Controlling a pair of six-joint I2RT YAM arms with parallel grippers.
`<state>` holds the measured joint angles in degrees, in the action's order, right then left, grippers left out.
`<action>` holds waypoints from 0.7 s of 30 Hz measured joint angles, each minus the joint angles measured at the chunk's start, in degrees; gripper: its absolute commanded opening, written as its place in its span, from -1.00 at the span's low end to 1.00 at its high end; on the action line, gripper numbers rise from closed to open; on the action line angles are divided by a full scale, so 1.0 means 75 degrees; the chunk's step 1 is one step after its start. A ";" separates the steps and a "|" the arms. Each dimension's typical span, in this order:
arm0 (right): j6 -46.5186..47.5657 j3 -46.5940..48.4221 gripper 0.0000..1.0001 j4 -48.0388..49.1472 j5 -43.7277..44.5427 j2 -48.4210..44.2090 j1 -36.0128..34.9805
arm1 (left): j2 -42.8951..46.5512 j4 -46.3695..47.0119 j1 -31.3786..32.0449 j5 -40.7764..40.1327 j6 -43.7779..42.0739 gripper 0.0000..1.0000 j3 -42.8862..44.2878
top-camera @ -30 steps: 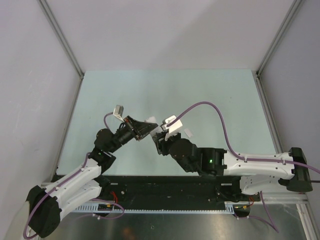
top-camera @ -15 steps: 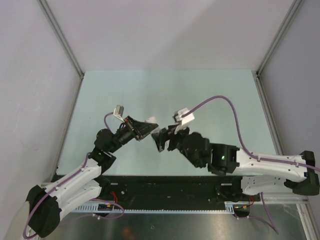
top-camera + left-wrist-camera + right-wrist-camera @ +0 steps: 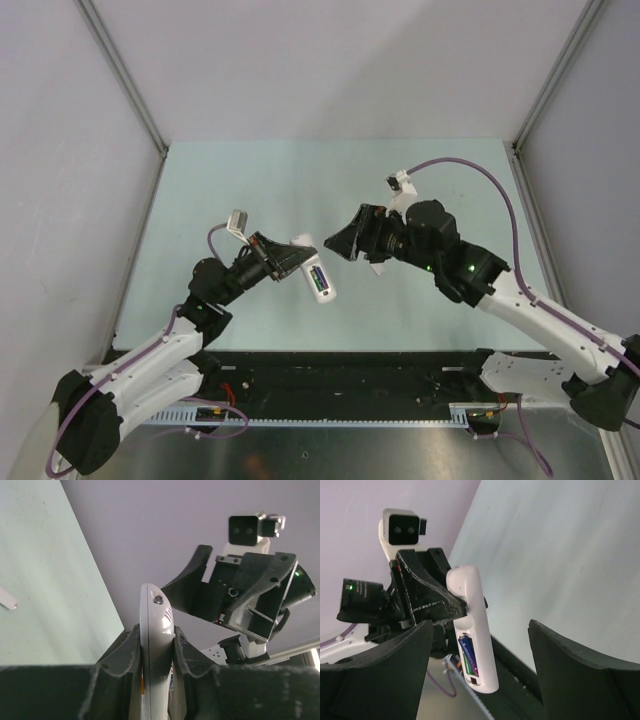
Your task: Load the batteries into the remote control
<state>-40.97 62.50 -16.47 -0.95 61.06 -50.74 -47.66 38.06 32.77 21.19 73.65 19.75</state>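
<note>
The left gripper (image 3: 298, 258) clamps the white remote control (image 3: 471, 611) above the desk (image 3: 300, 180). The remote's back recess is uncovered, with the batteries (image 3: 469, 659), one purple-blue and one green, seated inside. The right gripper (image 3: 340, 245), against the remote a second ago, has drawn back to the right, jaws wide and empty.

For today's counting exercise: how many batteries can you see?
2: the purple-blue battery and the green battery lie side by side in the remote, held by the left gripper. No others show.
</note>
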 measured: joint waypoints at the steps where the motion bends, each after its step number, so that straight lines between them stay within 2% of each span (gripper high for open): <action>1: -0.0157 0.0000 0.64 0.0003 -0.0437 0.0093 0.0184 | 0.0000 0.0000 0.0000 -0.0003 -0.0026 -1.00 0.0000; 5: -0.0603 -0.0003 0.64 0.0003 -0.1842 0.0446 0.0635 | -0.0006 0.0000 0.0000 0.0000 -0.0114 -1.00 0.0000; 10: -0.0991 0.0000 0.63 0.0041 -0.3057 0.0839 0.0697 | -0.0052 0.0000 0.0000 0.0000 -0.0230 -1.00 0.0000; 21: -0.1311 -0.0052 0.55 0.0128 -0.3963 0.1192 0.0746 | -0.0079 0.0000 0.0000 0.0000 -0.0283 -0.99 0.0020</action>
<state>-50.81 62.11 -15.51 -30.68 70.00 -45.15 -48.25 38.06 32.77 21.19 71.53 19.90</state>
